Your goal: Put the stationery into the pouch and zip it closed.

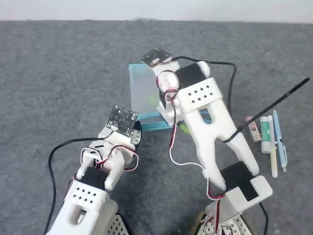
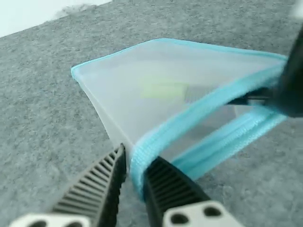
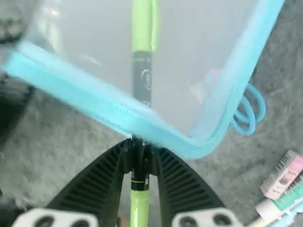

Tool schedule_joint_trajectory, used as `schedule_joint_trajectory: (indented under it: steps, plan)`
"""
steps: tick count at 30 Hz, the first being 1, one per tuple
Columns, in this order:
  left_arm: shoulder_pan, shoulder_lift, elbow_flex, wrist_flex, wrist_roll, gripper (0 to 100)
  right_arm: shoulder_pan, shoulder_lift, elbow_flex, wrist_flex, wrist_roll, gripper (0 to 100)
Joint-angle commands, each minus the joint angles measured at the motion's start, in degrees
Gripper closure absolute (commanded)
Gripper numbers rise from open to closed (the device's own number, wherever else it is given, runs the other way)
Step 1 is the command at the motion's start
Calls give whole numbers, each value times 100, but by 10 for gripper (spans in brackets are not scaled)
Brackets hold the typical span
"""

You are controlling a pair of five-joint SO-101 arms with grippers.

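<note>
— What has each pincer got?

— My left gripper [image 2: 136, 163] is nearly closed, its 2 fingers nipping the blue zip edge at the near left corner of the pouch [image 2: 142, 94]. My right gripper [image 3: 140, 150] is clamped tight on the green pen [image 3: 141, 28]. The pen runs under the zip edge and shows through the translucent side.

— And from the high camera?

— There I get the arms. The left arm reaches forward from the near left. The right arm is bent over the pouch from the near right. The pouch sits mid-table on the grey mat [image 1: 58, 73]. Well to its right lie 4 items: a pink eraser [image 1: 253, 128], a white tube [image 1: 265, 133], a cream pen [image 1: 273, 152] and a blue pen [image 1: 279, 139]. My right wrist camera adds the blue loop pull [image 3: 248, 111].
</note>
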Motion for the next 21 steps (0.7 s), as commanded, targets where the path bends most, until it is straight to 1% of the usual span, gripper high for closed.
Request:
schedule_joint_trajectory:
  steps: [1,2,6,8,13,16,18,21]
  plan:
    - [53,-105,-48,-167,-70,988,-75,-400,-316,-558,-387,989]
    - [53,-105,-48,-167,-79,988,-110,-418,-316,-629,-387,975]
    - [44,-105,-57,-167,-70,988,-382,-488,-334,-734,-396,844]
    - [44,-105,-66,-167,-70,988,-444,-576,-299,-875,-387,797]
    - [44,-105,-66,-167,-79,988,-391,-1095,-290,-1086,-431,789]
    - [18,-105,-75,-167,-79,988,13,-1490,-264,-1068,-413,789]
    - [-167,-105,-84,-167,-62,988,523,-1745,-53,-1068,-308,790]
    - [-448,-141,-84,-167,-53,988,1200,-1982,501,-866,448,790]
